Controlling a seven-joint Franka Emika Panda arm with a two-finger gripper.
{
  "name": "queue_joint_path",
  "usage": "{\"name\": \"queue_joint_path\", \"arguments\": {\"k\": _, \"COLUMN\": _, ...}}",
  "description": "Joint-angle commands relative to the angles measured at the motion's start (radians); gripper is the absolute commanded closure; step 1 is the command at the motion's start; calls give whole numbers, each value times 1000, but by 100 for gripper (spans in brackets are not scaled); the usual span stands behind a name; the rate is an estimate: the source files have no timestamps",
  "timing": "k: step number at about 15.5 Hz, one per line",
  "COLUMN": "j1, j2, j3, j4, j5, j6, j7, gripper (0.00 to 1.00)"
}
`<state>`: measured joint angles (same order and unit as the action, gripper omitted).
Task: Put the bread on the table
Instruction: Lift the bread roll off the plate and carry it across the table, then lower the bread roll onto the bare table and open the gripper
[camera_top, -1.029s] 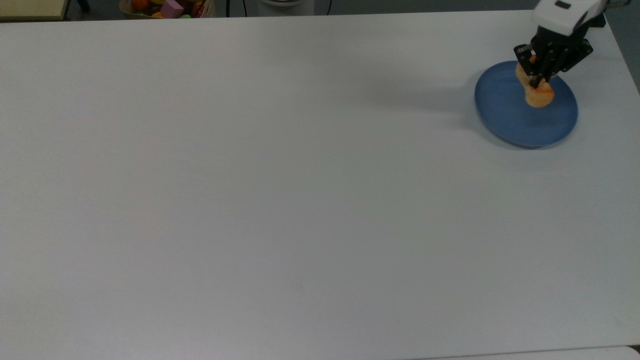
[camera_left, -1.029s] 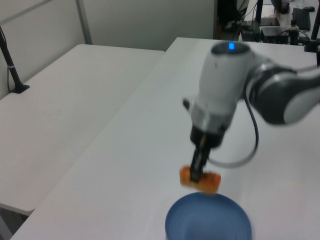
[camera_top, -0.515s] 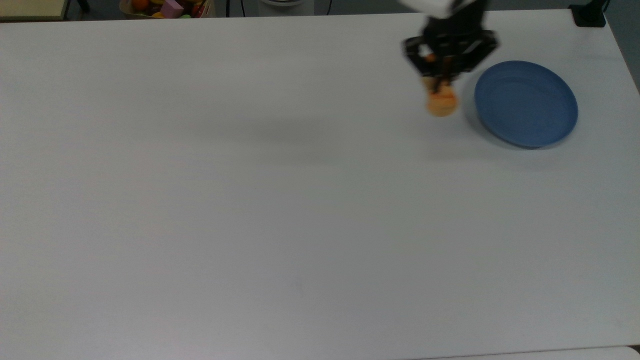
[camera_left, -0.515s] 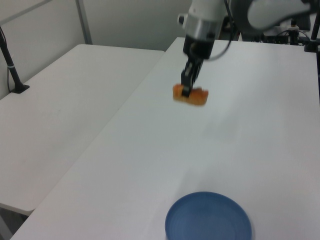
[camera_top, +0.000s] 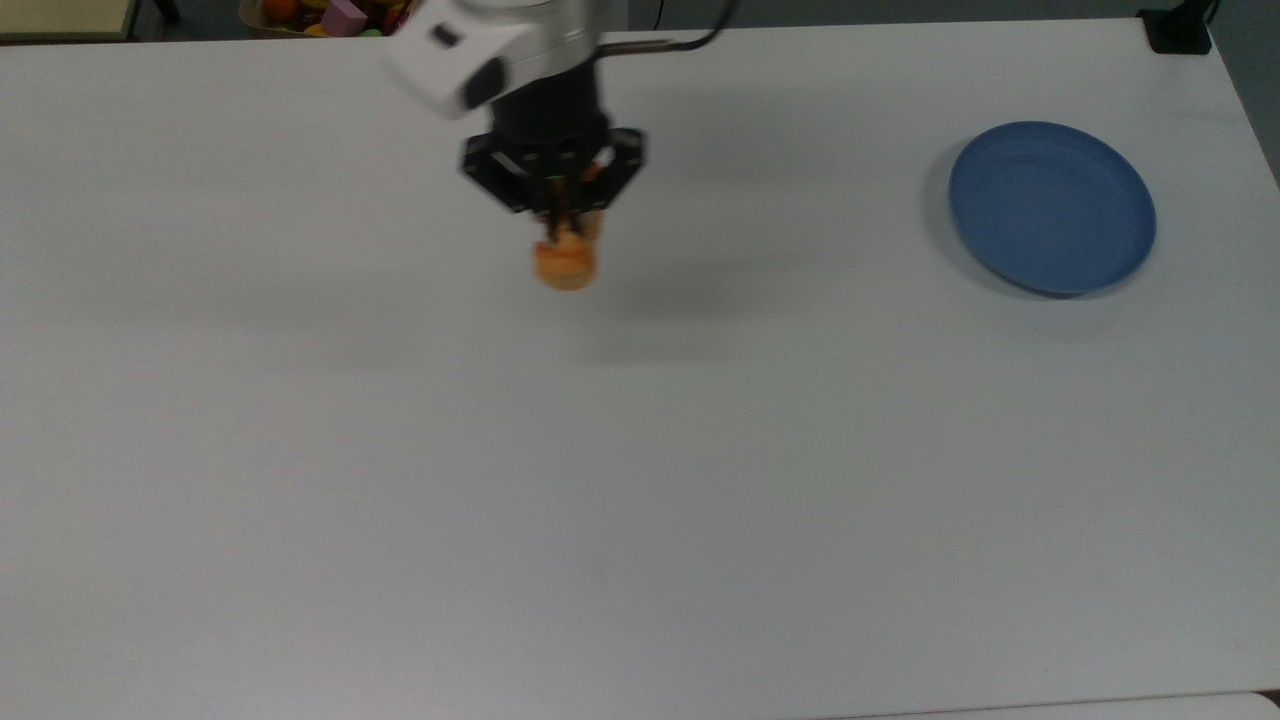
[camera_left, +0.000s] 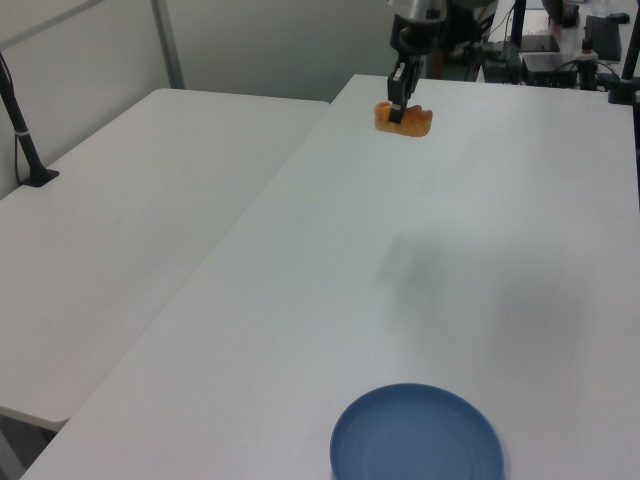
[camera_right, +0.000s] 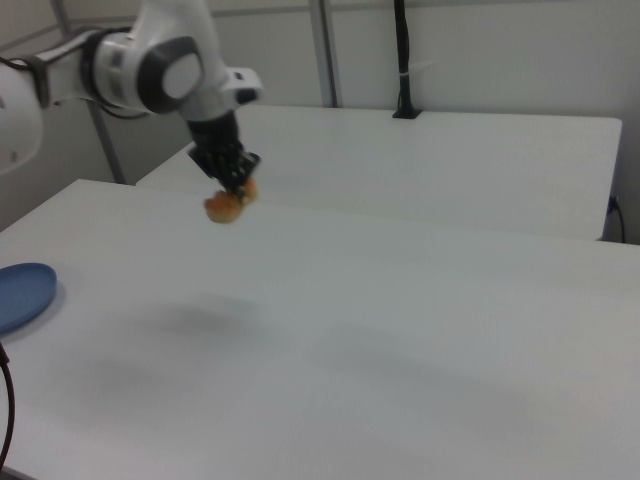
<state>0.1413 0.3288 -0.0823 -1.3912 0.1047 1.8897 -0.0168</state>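
Step in hand: carry phase. The black two-finger gripper (camera_top: 557, 222) on the white Panda arm has the small oblong golden-orange bread roll w/ lumpy glazed crust (camera_top: 566, 259) pinched btwn its fingers, which clamp the roll across its middle. In the left view the gripper (camera_left: 397, 113) sits at upper centre of frame, the bread (camera_left: 404, 119) hanging level under it w/ both ends sticking out either side of the fingers. In the right view the gripper (camera_right: 238, 186) and bread (camera_right: 228, 204) are in the upper left, the roll clearly off the surface, a soft shadow lying on the tabletop below and apart from it.

The large plain white matte table (camera_top: 640, 450) spreads under everything. The round blue plate (camera_top: 1052, 207) sits at the top view's upper right, well apart from the bread; also at lower centre of the left view (camera_left: 417, 435) and at the left edge of the right view (camera_right: 22, 293).

Judgement: bread is lifted and off the plate, not yet set down. Next move calls for a straight descent over bare tabletop until the roll's underside touches, then spreading the fingers and lifting clear w/o dragging it. Releasing from height could let the roll bounce or roll.
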Motion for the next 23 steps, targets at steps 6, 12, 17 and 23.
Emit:
{"name": "queue_joint_path", "arguments": {"k": 6, "j1": -111, "j2": 122, "j3": 6, "j4": -86, "j5": 12, "j6": 107, "j7": -141, "gripper": 87}}
{"name": "queue_joint_path", "arguments": {"k": 12, "j1": -98, "j2": 240, "j3": 6, "j4": -123, "j5": 9, "j6": 302, "j7": -124, "gripper": 86}}
{"name": "queue_joint_path", "arguments": {"k": 17, "j1": -80, "j2": 285, "j3": 6, "j4": -123, "j5": 7, "j6": 351, "j7": -107, "gripper": 49}}
{"name": "queue_joint_path", "arguments": {"k": 23, "j1": -88, "j2": 273, "j3": 6, "j4": -121, "j5": 7, "j6": 342, "j7": -110, "gripper": 0}}
